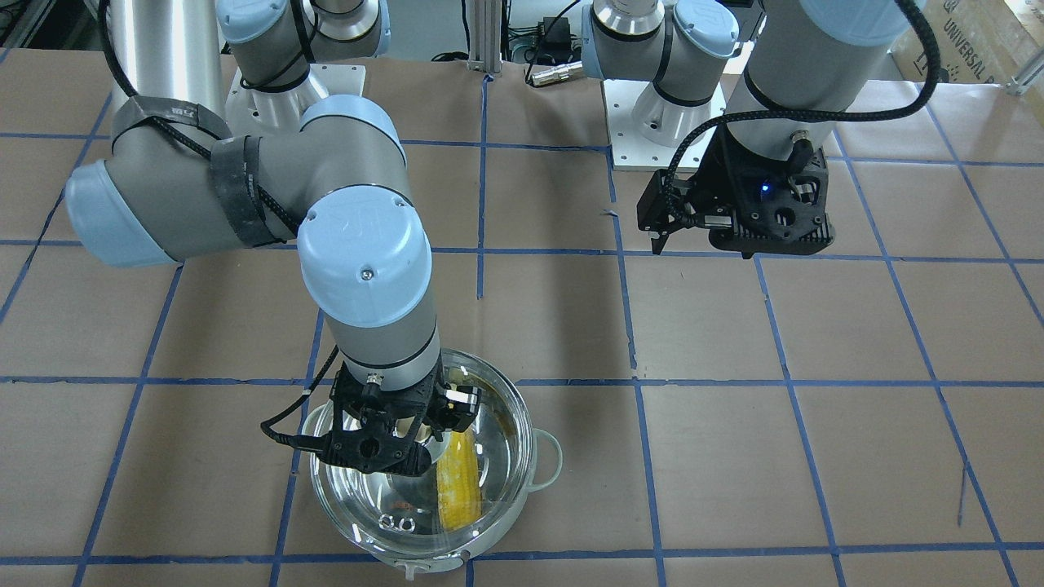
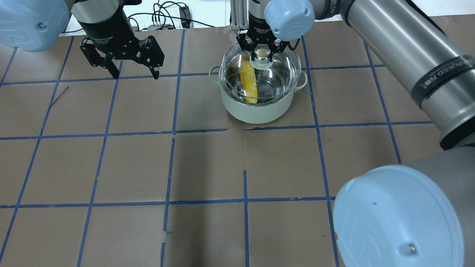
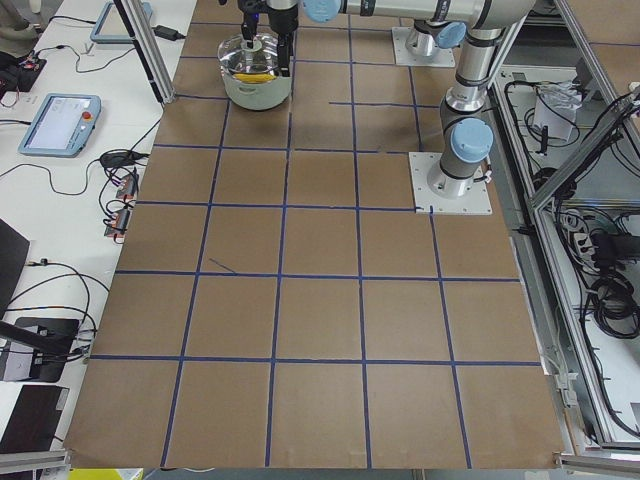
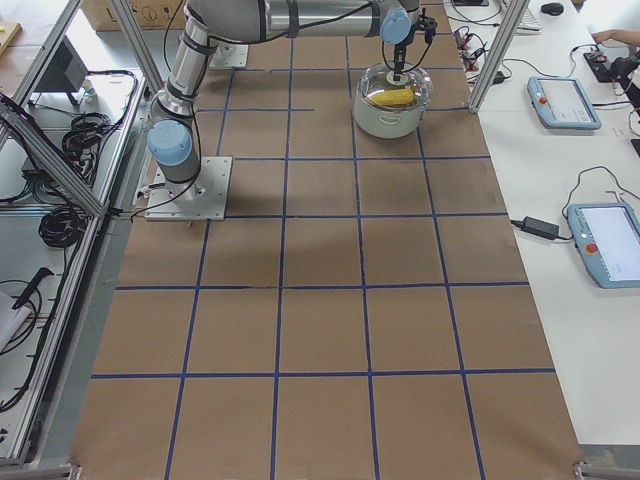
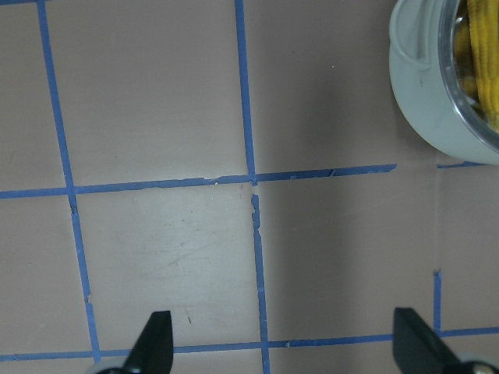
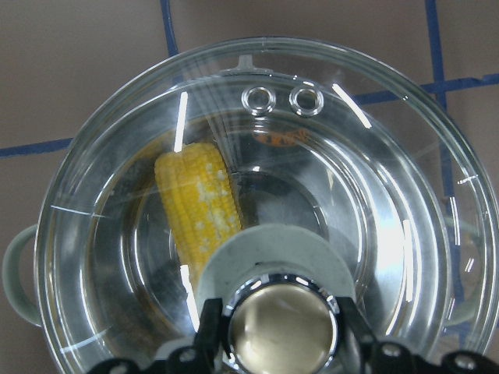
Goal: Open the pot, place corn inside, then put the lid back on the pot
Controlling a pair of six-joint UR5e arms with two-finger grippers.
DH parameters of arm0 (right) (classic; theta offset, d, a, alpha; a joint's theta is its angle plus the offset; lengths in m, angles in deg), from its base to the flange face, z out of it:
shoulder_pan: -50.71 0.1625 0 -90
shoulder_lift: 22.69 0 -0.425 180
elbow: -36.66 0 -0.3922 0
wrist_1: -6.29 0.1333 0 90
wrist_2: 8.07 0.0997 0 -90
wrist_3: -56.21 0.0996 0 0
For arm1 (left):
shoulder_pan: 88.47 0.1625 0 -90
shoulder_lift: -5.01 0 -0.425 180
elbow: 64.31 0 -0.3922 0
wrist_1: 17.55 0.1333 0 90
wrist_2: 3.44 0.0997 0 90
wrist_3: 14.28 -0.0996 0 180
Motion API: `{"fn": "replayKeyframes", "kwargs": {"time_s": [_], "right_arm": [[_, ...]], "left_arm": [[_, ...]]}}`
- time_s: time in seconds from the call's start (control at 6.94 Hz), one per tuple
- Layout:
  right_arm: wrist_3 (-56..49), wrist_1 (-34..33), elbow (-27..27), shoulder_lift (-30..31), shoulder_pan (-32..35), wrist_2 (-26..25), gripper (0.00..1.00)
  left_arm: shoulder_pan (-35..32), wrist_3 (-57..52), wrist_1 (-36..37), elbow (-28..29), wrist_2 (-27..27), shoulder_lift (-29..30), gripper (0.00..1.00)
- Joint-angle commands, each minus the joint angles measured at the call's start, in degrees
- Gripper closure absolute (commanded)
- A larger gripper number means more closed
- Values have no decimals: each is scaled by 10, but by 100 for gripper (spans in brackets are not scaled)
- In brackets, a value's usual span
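The pale grey-green pot [image 2: 256, 111] stands at the far middle of the table. The yellow corn [image 2: 249, 83] lies inside it and also shows in the right wrist view [image 6: 199, 202]. The glass lid [image 2: 282, 74] is over the pot's rim; I cannot tell whether it rests on the rim or is just above it. My right gripper [image 2: 262, 55] is shut on the lid's gold-topped knob [image 6: 282, 327], with a finger on each side. My left gripper [image 2: 136, 76] is open and empty, hovering over bare table left of the pot, which shows at the top right corner of the left wrist view [image 5: 429, 117].
The table [image 2: 207, 167] is brown paper with a grid of blue tape. My right arm's long tube [image 2: 400, 48] spans the right side above the table. Two white base plates [image 1: 661, 122] sit at the robot's side. Tablets and cables [image 3: 60, 110] lie beyond the far edge.
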Motion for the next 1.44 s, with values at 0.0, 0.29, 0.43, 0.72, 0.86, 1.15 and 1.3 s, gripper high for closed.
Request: {"fn": "replayKeyframes", "kwargs": {"time_s": [0.0, 0.29, 0.43, 0.72, 0.86, 1.15, 1.3], "right_arm": [[6, -9, 1, -6, 1, 9, 75], [5, 0, 3, -3, 1, 8, 75], [6, 0, 3, -2, 2, 8, 75], [7, 0, 4, -3, 3, 7, 74], [6, 6, 4, -3, 3, 7, 73], [6, 10, 4, -3, 3, 7, 69], [7, 11, 4, -3, 3, 6, 69]], "left_arm": [[4, -1, -1, -1, -2, 0, 0], [3, 0, 0, -5, -3, -1, 0], [3, 0, 0, -4, -3, -1, 0], [4, 0, 0, -4, -4, -1, 0], [3, 0, 0, -5, -3, -1, 0], [4, -1, 0, -4, -3, -1, 0], [4, -1, 0, -5, -4, -1, 0]]}}
